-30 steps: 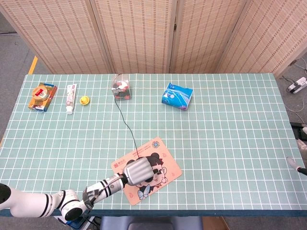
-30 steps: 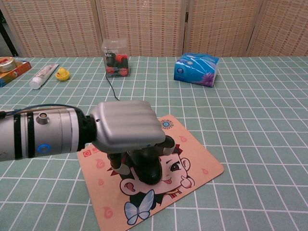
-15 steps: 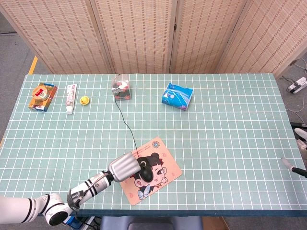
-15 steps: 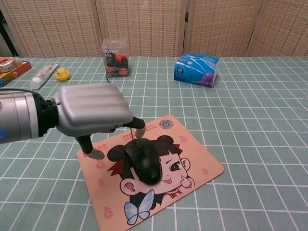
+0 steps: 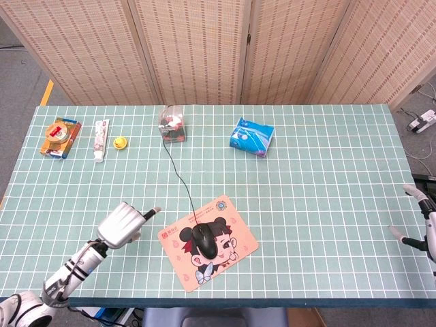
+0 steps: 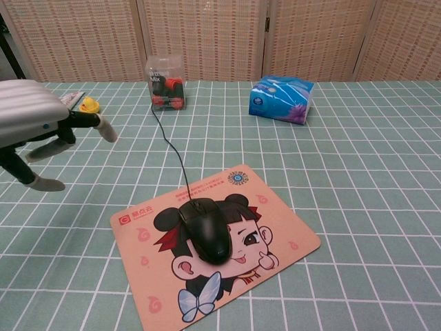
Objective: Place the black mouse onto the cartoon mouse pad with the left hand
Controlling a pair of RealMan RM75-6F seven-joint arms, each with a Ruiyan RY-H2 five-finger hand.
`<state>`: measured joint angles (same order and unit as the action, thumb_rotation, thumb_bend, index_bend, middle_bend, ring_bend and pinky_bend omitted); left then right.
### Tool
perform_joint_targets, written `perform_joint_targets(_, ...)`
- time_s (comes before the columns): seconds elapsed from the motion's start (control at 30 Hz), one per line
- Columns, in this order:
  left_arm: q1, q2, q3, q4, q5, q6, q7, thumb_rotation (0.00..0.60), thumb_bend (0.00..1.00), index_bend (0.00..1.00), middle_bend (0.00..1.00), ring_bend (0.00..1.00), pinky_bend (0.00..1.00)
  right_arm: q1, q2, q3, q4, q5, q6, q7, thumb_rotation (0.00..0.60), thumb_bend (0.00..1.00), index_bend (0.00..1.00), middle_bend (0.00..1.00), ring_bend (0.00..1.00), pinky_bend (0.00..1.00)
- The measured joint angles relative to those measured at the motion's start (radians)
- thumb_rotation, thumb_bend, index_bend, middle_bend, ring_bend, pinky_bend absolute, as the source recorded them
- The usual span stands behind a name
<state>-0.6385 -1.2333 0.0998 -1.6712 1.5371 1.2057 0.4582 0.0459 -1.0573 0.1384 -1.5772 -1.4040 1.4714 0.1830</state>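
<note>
The black mouse (image 5: 205,240) (image 6: 205,229) lies on the cartoon mouse pad (image 5: 235,232) (image 6: 289,234), over the printed character's face. Its cable (image 5: 178,174) (image 6: 171,150) runs back to a clear box at the table's far side. My left hand (image 5: 121,225) (image 6: 31,127) hangs open to the left of the pad, well apart from the mouse, holding nothing. Only the tips of my right hand (image 5: 417,218) show at the right edge of the head view, fingers apart.
Along the far edge stand a clear box with red items (image 5: 173,123) (image 6: 165,83), a blue tissue pack (image 5: 252,137) (image 6: 282,98), a yellow duck (image 5: 120,142) (image 6: 88,105), a toothpaste tube (image 5: 101,139) and a tin on a box (image 5: 60,136). A folding screen stands behind.
My left hand has let go of the mouse and drawn away to the left, off the pad. The mouse stays on the pad. The right hand's tips have sunk slightly at the edge.
</note>
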Motion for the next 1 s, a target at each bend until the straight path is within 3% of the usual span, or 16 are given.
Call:
perform_joint_targets(0.17,0.079,0.026,0.005,-0.008,-0.039,0.061,-0.018,0.6,0.18,0.32,0.6,0.71,0.97,0.015,-0.011,-0.006,-0.003,0.01,-0.032,-0.043,0.6,0.12,0.19,0.27,0.2,0.4)
perform_joint_targets(0.4,0.193,0.06,0.01,-0.049,-0.112,0.134,-0.029,0.6,0.18,0.34,0.6,0.66,0.84,0.028,-0.016,-0.013,-0.015,0.026,-0.06,-0.104,0.6,0.12,0.19,0.27,0.2,0.4)
perform_joint_targets(0.67,0.301,0.087,0.012,-0.06,-0.189,0.188,-0.053,0.6,0.18,0.37,0.59,0.66,0.83,0.037,-0.011,-0.018,-0.039,0.056,-0.087,-0.162,0.6,0.12,0.19,0.28,0.2,0.4)
perform_joint_targets(1.0,0.357,0.061,-0.019,0.041,-0.224,0.189,-0.108,0.6,0.18,0.41,0.57,0.65,0.83,0.055,-0.021,-0.03,-0.045,0.069,-0.127,-0.208,0.6,0.12,0.19,0.28,0.2,0.4)
